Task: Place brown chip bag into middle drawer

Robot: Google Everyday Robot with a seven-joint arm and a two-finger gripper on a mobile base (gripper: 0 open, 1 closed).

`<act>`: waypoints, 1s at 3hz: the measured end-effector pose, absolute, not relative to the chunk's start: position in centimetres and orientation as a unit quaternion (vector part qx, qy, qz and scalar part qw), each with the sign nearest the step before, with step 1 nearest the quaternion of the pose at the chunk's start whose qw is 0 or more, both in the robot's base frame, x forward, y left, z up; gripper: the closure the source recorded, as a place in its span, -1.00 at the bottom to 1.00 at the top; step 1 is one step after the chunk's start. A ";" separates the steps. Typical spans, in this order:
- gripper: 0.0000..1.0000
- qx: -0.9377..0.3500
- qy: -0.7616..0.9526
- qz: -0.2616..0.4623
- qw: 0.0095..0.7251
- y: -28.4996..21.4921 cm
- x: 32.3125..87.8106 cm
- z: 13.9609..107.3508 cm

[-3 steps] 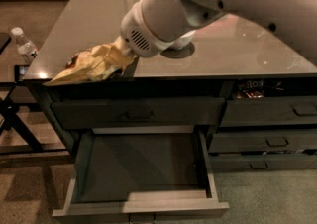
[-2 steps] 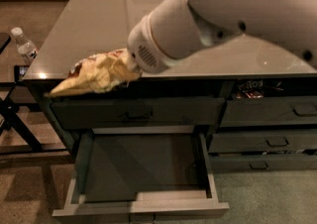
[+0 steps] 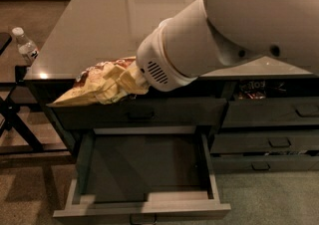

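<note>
One relation governs my next move: the crinkly brown chip bag (image 3: pixel 102 83), dark at the top and pale yellow below, hangs above the pulled-out, wide dark grey middle drawer (image 3: pixel 144 164) but off toward its left side. My hand (image 3: pixel 130 80) is at centre-left of the frame, at the end of the white wrist. It grips the bag by its right end, and the crumpled foil hides only the fingertips. The bag's long axis runs nearly level, from the hand out to the left and slightly down. Its tip crosses the left end of the dark grey top drawer front (image 3: pixel 139 114), just at the front edge of the glossy grey bench (image 3: pixel 99 20). The middle drawer's bare floor lies lower in the frame. I judge the hand must come forward, down and a little rightward, so the bag's tip clears the drawer's left wall.
</note>
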State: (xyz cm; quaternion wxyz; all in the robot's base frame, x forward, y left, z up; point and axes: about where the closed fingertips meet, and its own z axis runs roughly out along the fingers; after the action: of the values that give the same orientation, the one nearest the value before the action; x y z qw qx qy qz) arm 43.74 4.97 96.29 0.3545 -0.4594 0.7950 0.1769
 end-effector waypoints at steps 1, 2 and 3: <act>1.00 -0.449 0.807 0.186 0.335 4.6 42.7 94.5; 1.00 -0.417 0.832 0.199 0.308 3.2 40.3 91.8; 1.00 -0.393 0.847 0.209 0.290 2.0 38.5 89.8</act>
State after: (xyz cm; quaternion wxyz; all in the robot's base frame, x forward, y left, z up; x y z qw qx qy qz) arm 38.48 2.05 89.82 0.2902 -0.3925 0.8474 0.2087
